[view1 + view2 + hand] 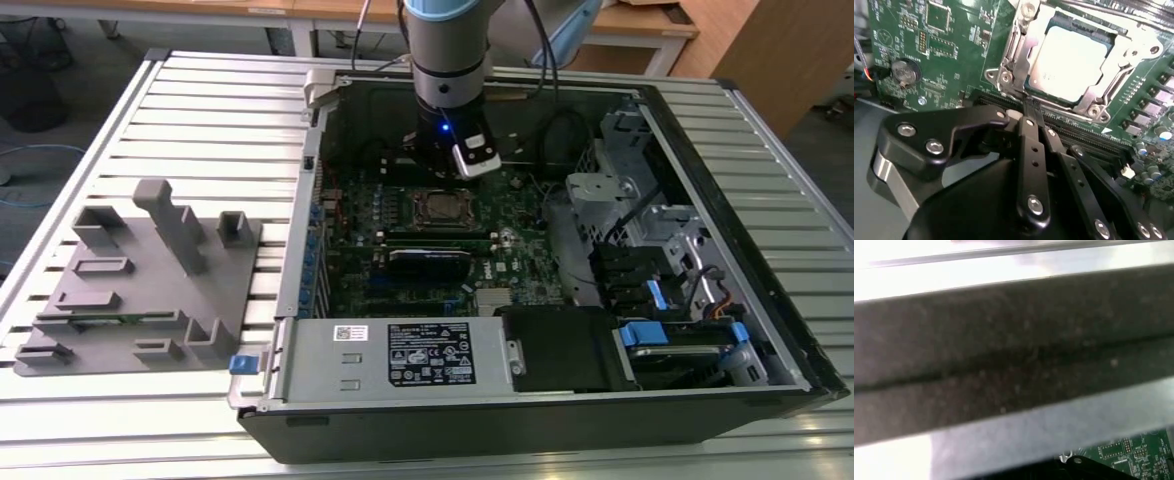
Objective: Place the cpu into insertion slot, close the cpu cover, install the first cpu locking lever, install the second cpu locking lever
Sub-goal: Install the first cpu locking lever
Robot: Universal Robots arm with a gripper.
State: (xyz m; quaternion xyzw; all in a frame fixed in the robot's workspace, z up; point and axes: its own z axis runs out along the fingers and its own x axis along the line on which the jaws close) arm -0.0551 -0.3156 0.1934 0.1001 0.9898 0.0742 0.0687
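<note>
The cpu (1069, 60), a flat square chip with a pale metal top, lies seated in the insertion slot on the green motherboard (949, 45). The silvery cpu cover (1015, 42) is down around it, with the chip showing through its window. A thin metal locking lever (1119, 80) runs along one side of the frame. My black gripper (1030, 106) has its fingers shut together, and the tips rest at the socket's edge beside a corner screw (1004, 76). In the exterior view the gripper (447, 178) hangs just behind the socket (438, 207), inside the open computer case.
A grey fixture block (147, 270) stands on the slatted table at the exterior view's left. Inside the case are the power supply (400, 355), drive cages (667, 300) and a dark card (427, 258). The dark case wall (1014, 350) is close in the first wrist view.
</note>
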